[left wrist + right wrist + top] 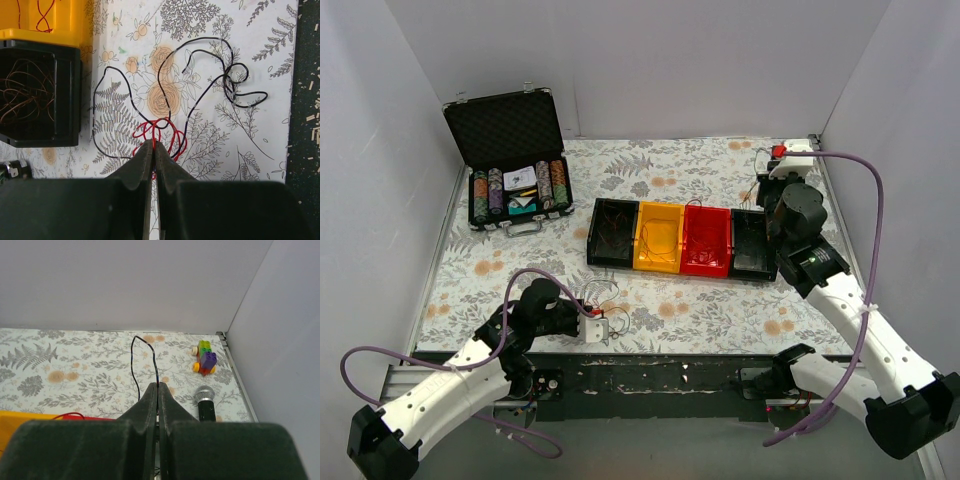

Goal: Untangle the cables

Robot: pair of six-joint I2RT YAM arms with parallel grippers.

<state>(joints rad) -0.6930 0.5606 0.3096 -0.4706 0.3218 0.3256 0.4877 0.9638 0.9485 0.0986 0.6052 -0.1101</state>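
Observation:
My left gripper (153, 144) is shut on a loop of red cable (170, 131), low over the flowered table near its front edge. Black cables (210, 85) tangle with the red one and spread out ahead of the fingers. From above, this bunch (608, 303) lies just in front of the left gripper (596, 322). My right gripper (158, 385) is shut on a thin dark cable (134, 365) that arches up and hangs down to its left. It is held high over the right end of the row of bins, facing the back wall.
Four bins stand in a row mid-table: black (596, 232), yellow (642, 240), red (688, 240), black (770, 262), some with wires inside. An open poker-chip case (515, 165) stands at the back left. A brick toy (205, 357) and a microphone (205, 401) lie by the right wall.

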